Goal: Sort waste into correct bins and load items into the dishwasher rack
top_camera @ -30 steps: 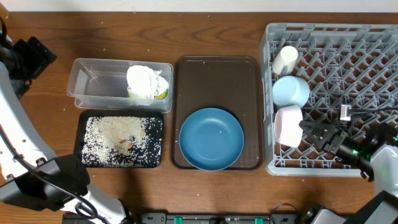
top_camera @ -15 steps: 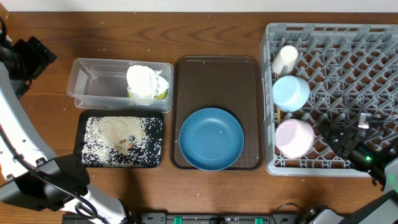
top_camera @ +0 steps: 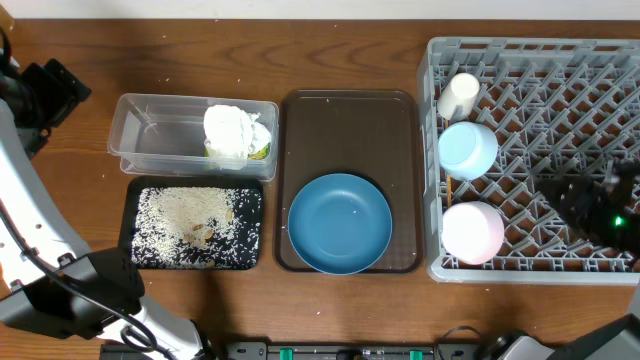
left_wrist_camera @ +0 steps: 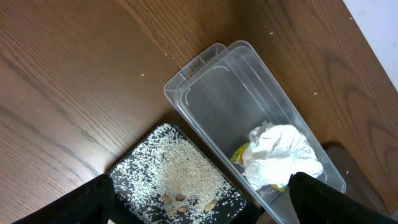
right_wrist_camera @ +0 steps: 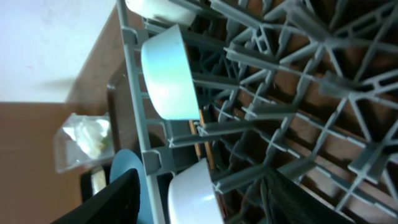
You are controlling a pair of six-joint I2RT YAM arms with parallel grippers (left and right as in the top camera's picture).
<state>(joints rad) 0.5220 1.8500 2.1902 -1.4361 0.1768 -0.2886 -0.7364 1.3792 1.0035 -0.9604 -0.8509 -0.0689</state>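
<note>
Waste: napkins and wrapper lie in the tub; rice fills the black tray. Sorting looks done.
Racked: cup, dish and bowl stand along the rack's left edge.
Left: 1 plate, on the brown tray, not yet racked.
Left gripper: wide, empty, above tub and black tray.
Right gripper: fingers apart, empty, over the rack, right of the bowl.
</note>
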